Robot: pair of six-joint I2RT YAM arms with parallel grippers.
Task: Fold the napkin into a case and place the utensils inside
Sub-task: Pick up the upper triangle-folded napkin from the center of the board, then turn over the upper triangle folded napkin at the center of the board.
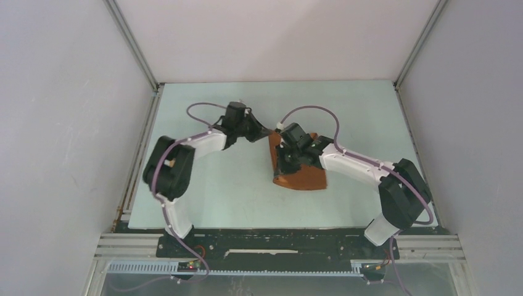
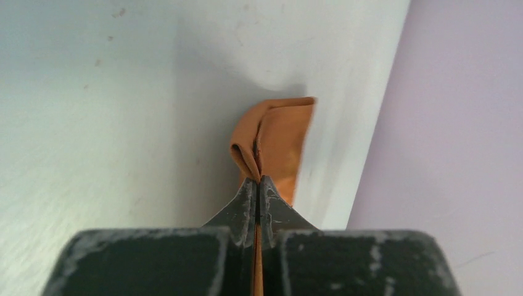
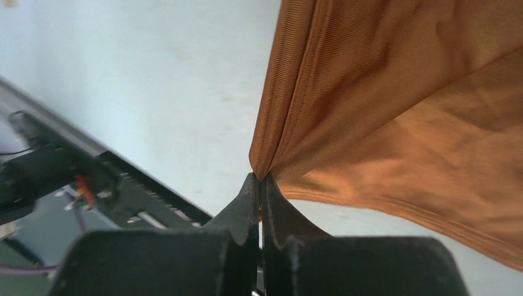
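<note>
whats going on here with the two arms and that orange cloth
Both arms are working on the napkin in the middle of the table. The left gripper is shut on a bunched corner at its far side. The right gripper is shut on another part of the edge, so the cloth looks partly lifted. It is not yet a case, and no utensils show in any view.

Rust-orange napkin (image 1: 306, 179) on pale table (image 1: 216, 191), left arm (image 1: 203, 143) and right arm (image 1: 353, 161) extended to it
</note>
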